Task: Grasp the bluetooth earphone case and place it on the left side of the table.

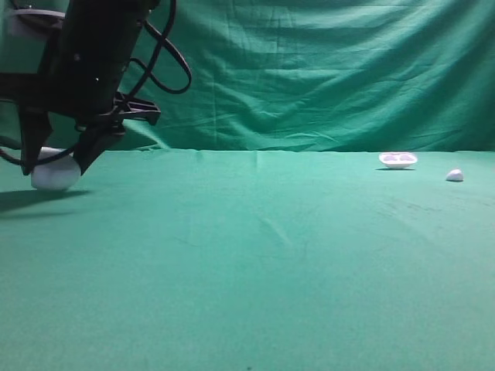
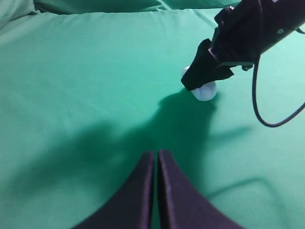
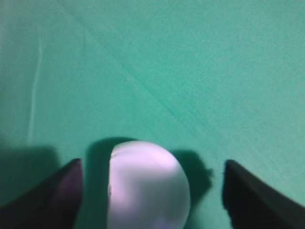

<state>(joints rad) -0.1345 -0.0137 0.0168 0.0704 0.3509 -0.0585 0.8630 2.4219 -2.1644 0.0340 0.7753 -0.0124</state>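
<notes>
Only the right wrist view shows gaps between the right gripper's parted jaws and the bluetooth earphone case; the left gripper is closed.

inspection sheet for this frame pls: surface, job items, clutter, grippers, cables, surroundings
Surface: table, green cloth, faint creases.
Job's things: bluetooth earphone case resting on the cloth at far left.
Clutter: shallow white dish and small white bud, far right, apart.
Grippers: right gripper open, fingers astride the case with gaps both sides; left gripper shut, empty.
Cables: black cable looped off the right arm.
Surroundings: draped green curtain behind.
</notes>
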